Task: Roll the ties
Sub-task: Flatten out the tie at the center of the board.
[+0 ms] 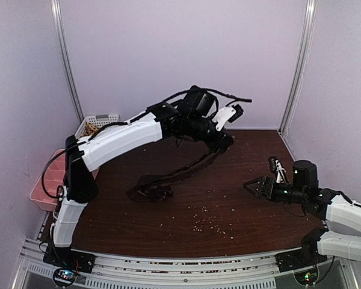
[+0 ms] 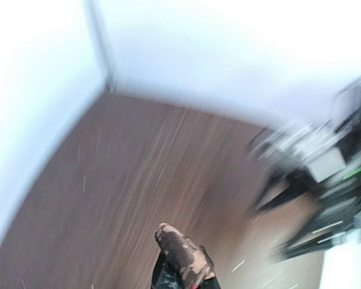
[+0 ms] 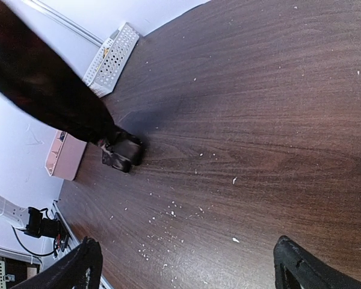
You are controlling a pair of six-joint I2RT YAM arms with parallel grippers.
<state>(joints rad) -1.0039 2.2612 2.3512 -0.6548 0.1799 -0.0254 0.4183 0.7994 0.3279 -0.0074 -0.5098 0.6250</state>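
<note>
One tie (image 1: 182, 173), pinched in left pincer (image 1: 223, 143)

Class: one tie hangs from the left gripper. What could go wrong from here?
The left gripper pinches the tie near its end, so the soft fabric might slip out. The tie's lower end lies bunched on the table and could drag through the crumbs or tangle. The right gripper stands open and apart, so nothing steadies the hanging length.
</note>
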